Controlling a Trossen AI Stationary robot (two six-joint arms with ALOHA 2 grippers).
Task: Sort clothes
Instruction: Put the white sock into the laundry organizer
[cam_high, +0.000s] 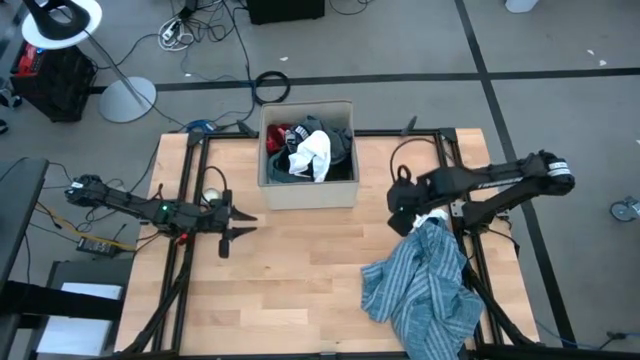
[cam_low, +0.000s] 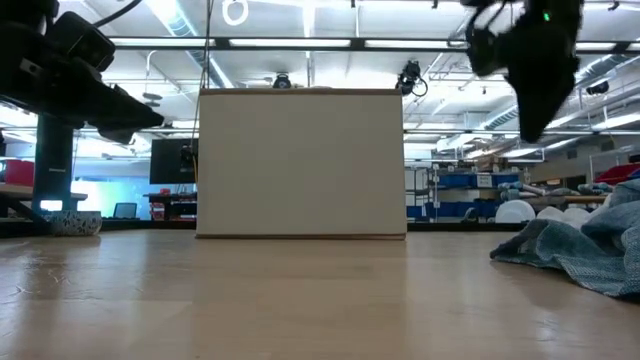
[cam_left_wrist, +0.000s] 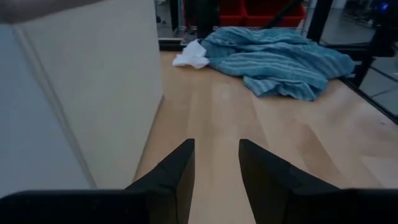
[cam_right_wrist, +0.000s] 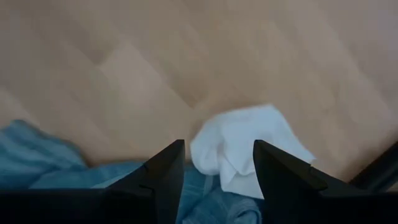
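right gripper (cam_right_wrist: 214, 171): fingers apart, empty
white piece (cam_right_wrist: 249, 146): directly below, edging 1 o'clock
left gripper (cam_left_wrist: 216, 168): parted, far

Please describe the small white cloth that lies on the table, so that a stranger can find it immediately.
On the wooden table, find the blue-white striped shirt heaped at the robot's right. The small white cloth lies at its edge nearest the cardboard box, under the right claw; it alone on the table is plain white.
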